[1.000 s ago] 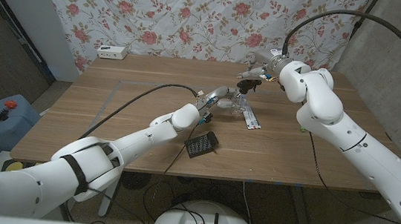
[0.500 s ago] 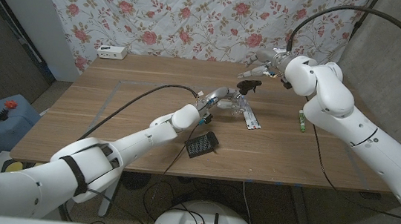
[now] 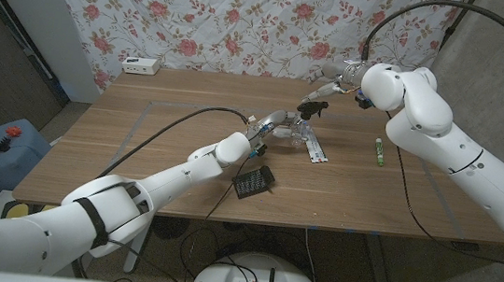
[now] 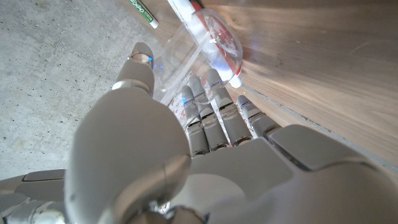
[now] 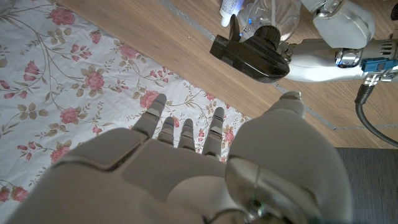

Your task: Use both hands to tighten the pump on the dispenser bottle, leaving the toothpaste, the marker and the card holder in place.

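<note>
wooden table (image 3: 137, 162) | toothpaste tube (image 3: 314, 148) mid-table | card holder (image 3: 253, 182) nearer than tube (black mesh) | green marker (image 3: 378, 152) right of tube

The clear dispenser bottle (image 3: 288, 132) stands upright near the middle of the counter (image 3: 138, 157). Its black pump (image 3: 313, 105) sits on top, with the spout sticking out sideways. The white toothpaste (image 3: 314, 148) lies flat just beside the bottle. The green marker (image 3: 378, 152) lies flat farther off. The black card holder (image 3: 253, 182) lies nearer the front edge.
</note>
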Tool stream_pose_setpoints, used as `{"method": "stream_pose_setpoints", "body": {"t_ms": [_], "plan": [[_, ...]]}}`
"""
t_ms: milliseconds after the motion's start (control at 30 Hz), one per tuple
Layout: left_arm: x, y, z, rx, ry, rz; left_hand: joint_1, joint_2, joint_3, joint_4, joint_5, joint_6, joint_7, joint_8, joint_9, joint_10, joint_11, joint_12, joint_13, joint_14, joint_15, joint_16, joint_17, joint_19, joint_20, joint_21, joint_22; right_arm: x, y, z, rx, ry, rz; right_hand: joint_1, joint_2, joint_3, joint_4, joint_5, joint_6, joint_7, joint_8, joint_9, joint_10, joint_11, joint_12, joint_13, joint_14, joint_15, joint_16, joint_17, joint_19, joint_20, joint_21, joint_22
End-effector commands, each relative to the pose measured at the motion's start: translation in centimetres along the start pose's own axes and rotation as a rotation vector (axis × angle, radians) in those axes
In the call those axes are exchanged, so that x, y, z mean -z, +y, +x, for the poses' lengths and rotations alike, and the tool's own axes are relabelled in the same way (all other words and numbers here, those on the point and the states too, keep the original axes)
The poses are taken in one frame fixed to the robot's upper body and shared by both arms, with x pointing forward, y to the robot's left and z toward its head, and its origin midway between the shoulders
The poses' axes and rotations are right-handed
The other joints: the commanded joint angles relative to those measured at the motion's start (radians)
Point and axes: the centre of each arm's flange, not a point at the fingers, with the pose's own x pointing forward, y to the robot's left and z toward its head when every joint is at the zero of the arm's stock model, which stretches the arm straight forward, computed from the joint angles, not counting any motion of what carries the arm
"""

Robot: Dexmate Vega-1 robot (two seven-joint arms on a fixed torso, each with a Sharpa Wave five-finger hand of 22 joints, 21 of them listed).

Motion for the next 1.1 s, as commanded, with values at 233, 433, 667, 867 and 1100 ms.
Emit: {"method": "stream_pose_setpoints", "body": {"t_ms": [233, 433, 667, 867, 1100], "plan": [[0.0, 0.0, 0.1, 0.000, -0.003, 0.000, -0.060, 0.124, 0.051, 0.045, 0.009, 0.137, -0.038, 0.004, 0.003, 0.051, -0.039, 0.004, 0.003, 0.004, -0.075, -0.002, 0.002, 0.002, -0.038, 0.000, 0.003, -1.5, 0.8, 0.1, -0.035, 0.072, -0.055, 0.030, -0.008, 0.003, -0.025, -0.019, -0.003, 0.030, 0.024, 0.007, -0.014, 0.016, 0.008, 0.005, -0.005, 0.011, 0.005, -0.002, 0.000, 0.013, 0.008, 0.001], [-0.1, 0.2, 0.2, -0.001, -0.004, 0.003, -0.060, 0.124, 0.051, 0.045, 0.009, 0.137, -0.039, 0.004, 0.003, 0.050, -0.039, 0.004, 0.004, 0.003, -0.074, -0.001, 0.003, 0.002, -0.038, 0.000, 0.003, -1.8, 1.2, 0.2, -0.022, 0.095, -0.078, 0.032, -0.014, 0.004, -0.030, -0.029, 0.018, 0.046, 0.038, 0.012, 0.003, 0.021, 0.018, 0.006, 0.012, 0.009, 0.014, -0.001, 0.013, 0.014, 0.013, 0.001], [-0.2, 0.2, 0.3, 0.001, -0.003, 0.003, -0.059, 0.124, 0.051, 0.045, 0.009, 0.137, -0.039, 0.004, 0.003, 0.051, -0.040, 0.004, 0.003, 0.005, -0.074, -0.001, 0.003, 0.003, -0.038, 0.000, 0.003, -2.1, 1.4, 0.3, -0.013, 0.121, -0.104, 0.034, -0.015, 0.006, -0.034, -0.036, 0.037, 0.050, 0.050, 0.017, 0.016, 0.022, 0.024, 0.007, 0.027, 0.006, 0.020, -0.001, 0.025, 0.011, 0.017, 0.001], [-0.2, 0.1, 0.6, 0.004, -0.006, 0.000, -0.061, 0.124, 0.051, 0.046, 0.009, 0.135, -0.038, 0.003, 0.003, 0.050, -0.040, 0.004, 0.003, 0.005, -0.074, -0.001, 0.003, 0.002, -0.038, 0.000, 0.003, -2.3, 1.6, 0.5, -0.008, 0.141, -0.108, 0.036, -0.017, 0.008, -0.039, -0.044, 0.061, 0.061, 0.064, 0.024, 0.030, 0.025, 0.029, 0.007, 0.043, 0.006, 0.025, -0.001, 0.039, 0.008, 0.020, 0.002], [-0.2, 0.0, 0.7, 0.008, -0.003, 0.000, -0.060, 0.123, 0.051, 0.045, 0.009, 0.137, -0.038, 0.004, 0.003, 0.051, -0.040, 0.004, 0.004, 0.006, -0.075, 0.000, 0.003, 0.002, -0.037, 0.000, 0.003, -2.4, 2.0, 0.7, 0.002, 0.161, -0.104, 0.038, -0.013, 0.015, -0.044, -0.058, 0.115, 0.068, 0.093, 0.035, 0.067, 0.028, 0.039, 0.008, 0.075, 0.000, 0.034, 0.001, 0.057, 0.007, 0.022, 0.002]]}}
